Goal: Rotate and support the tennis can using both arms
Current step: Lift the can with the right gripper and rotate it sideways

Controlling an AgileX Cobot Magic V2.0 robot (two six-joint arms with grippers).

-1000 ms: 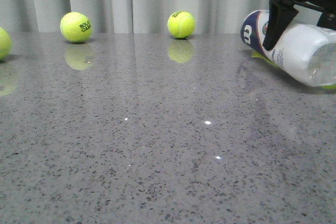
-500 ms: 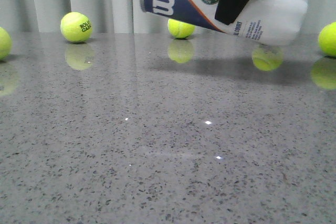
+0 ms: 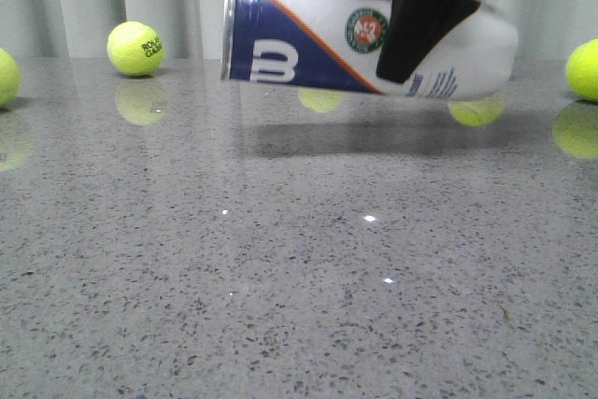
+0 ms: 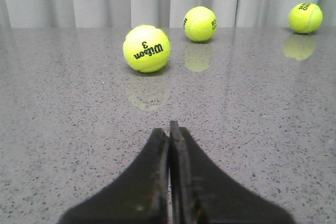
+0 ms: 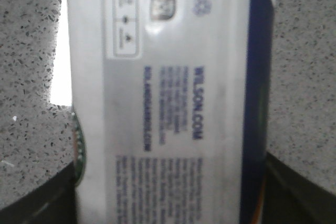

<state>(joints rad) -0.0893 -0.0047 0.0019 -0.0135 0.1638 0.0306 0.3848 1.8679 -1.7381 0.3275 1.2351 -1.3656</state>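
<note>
The tennis can (image 3: 318,44), white with a navy panel, orange stripe, white "W" and round emblem, hangs nearly level above the table, its silver rim end to the left. My right gripper (image 3: 411,39) is shut on its right half from above. In the right wrist view the can's white label (image 5: 168,103) fills the space between the two black fingers (image 5: 31,198). My left gripper (image 4: 169,129) is shut and empty, low over the table; it does not show in the front view, nor does the can in its view.
Tennis balls lie along the back: one at the left (image 3: 135,48), one at the left edge (image 3: 5,77), one at the right edge (image 3: 584,69), two partly hidden behind the can. The left wrist view shows three balls, the nearest (image 4: 146,48) ahead of the fingers. Grey curtain behind.
The right gripper lifted the can off the table at the far right, carried it left toward the centre, and turned it from a slant to nearly level.
</note>
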